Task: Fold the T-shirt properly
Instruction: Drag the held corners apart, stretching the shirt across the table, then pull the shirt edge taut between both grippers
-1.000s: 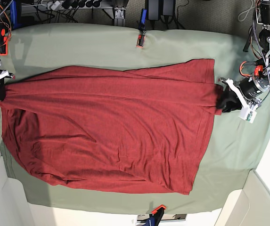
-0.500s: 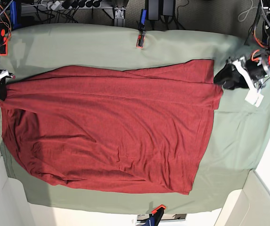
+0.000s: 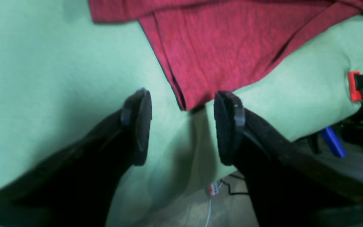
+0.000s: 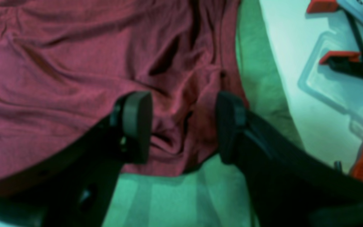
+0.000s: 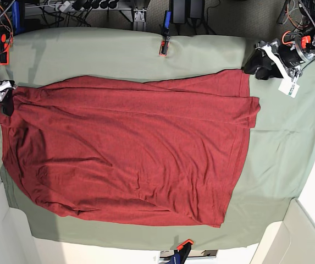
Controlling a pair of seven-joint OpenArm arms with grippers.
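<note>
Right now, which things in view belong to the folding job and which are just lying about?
Part of the job:
T-shirt, partly folded and wrinkled
left end effector, open
right end effector, open
table cloth, the work surface

Just lying about:
clamp at the far edge
clamp at the near edge
cables

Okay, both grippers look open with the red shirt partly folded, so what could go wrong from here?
1. The T-shirt is bunched and wrinkled under the right gripper; folding now may lock those creases in.
2. The left gripper hovers just off a shirt corner over the green table cloth; a low regrasp might pinch cloth too.
3. Near the base view's bottom, the shirt's edge curls unevenly, so the fold may come out crooked.
</note>
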